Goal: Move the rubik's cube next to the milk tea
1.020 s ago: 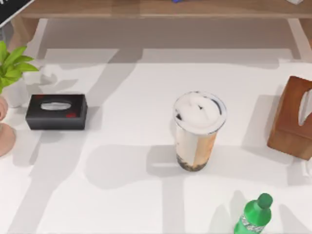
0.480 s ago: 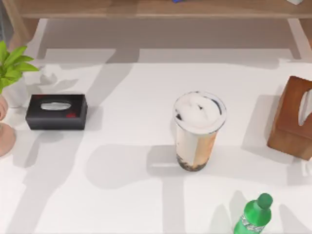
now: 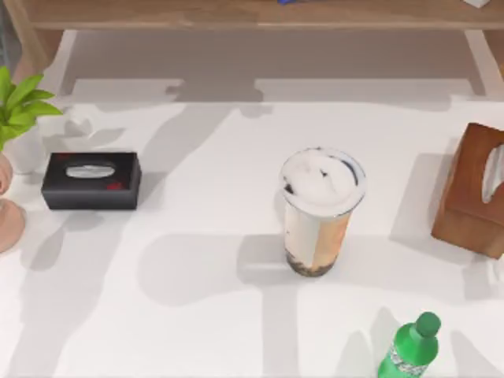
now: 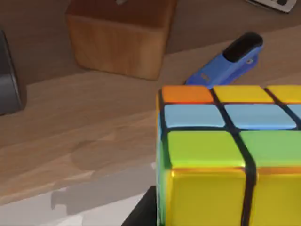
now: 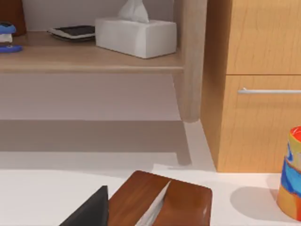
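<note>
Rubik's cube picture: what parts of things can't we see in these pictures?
- Rubik's cube, left wrist view: its right and lower parts run off the picture's edge.
- Green bottle, top view: its lower part is cut off by the bottom edge.
- Brown tissue box, top view: its right side runs off the edge.
- Colourful cup, right wrist view: cut off at the edge.

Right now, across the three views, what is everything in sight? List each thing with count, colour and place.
milk tea: one, tan with white foam, table centre.
rubik's cube: one, yellow, green, blue and orange, close in the left wrist view, above the wooden shelf.
black tissue box: one, table left.
brown tissue box: one, table right.
green bottle: one, front right.
plant: one, green, far left.
blue stapler: one, on the shelf.
white tissue box: one, on the shelf.
right gripper finger: one, dark, over the brown tissue box.
</note>
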